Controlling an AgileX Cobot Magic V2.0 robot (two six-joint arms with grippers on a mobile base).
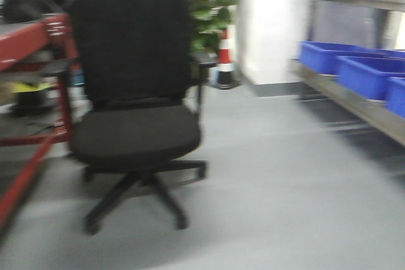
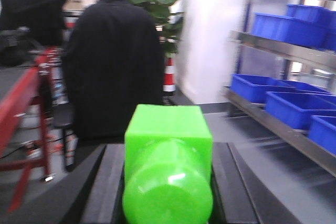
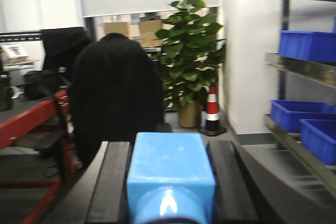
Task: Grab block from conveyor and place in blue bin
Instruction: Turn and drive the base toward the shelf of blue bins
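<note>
A bright green block [image 2: 168,124] sits between the two black fingers of my left gripper [image 2: 169,153], which is shut on it. In the right wrist view a light blue block [image 3: 170,163] is clamped the same way in my right gripper [image 3: 170,150]. Several blue bins [image 1: 367,74] stand on a metal shelf at the right; they also show as bins [image 2: 294,106] in the left wrist view and bins [image 3: 302,111] in the right wrist view, some way ahead of both grippers. The conveyor is out of view. Neither gripper shows in the front view.
A black office chair [image 1: 133,93] with a dark coat over its back stands ahead on the left. A red workbench [image 1: 25,42] lies further left. A traffic cone [image 1: 226,55] and a potted plant [image 3: 191,51] stand by the white wall. Grey floor runs along the shelf [image 1: 354,102].
</note>
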